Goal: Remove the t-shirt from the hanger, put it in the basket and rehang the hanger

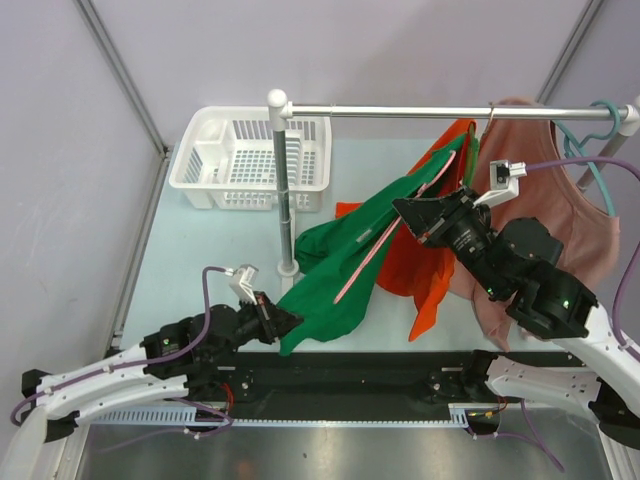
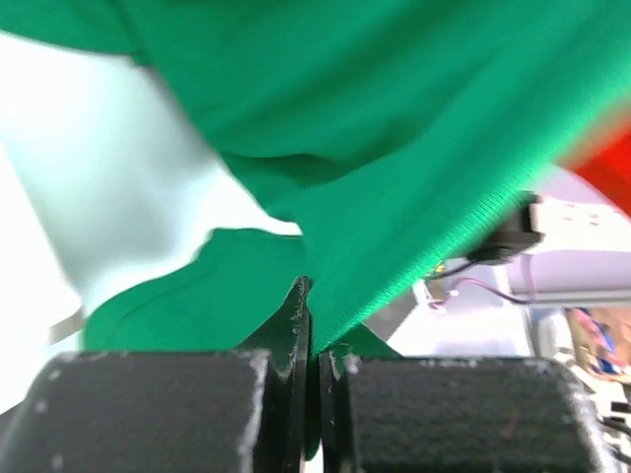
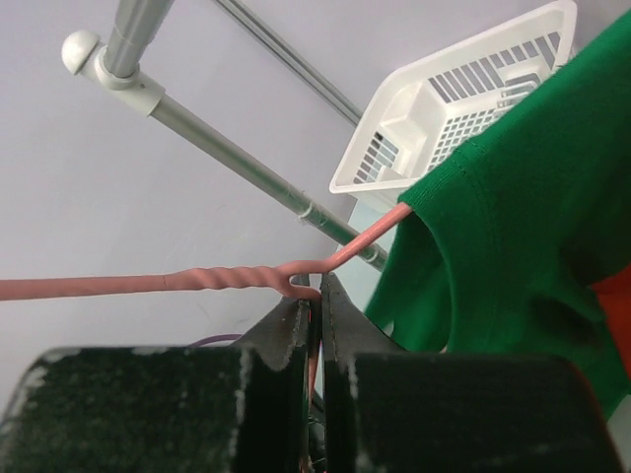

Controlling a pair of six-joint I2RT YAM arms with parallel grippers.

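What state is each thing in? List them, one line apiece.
left gripper: shut on the hem of the green t-shirt.
right gripper: shut on the twisted neck of the pink hanger.
green t-shirt: on the pink hanger, stretched between both grippers.
pink hanger: tilted, through the collar.
orange garment: hanging behind the green one.
dusty-pink top: hanging from the rail.
white basket: upright, empty.

Three garments are counted: a green t-shirt at the left tool, an orange garment beside the right tool, a dusty-pink garment behind it. Two hangers are made out: a pink hanger, a teal hanger. One basket is seen.
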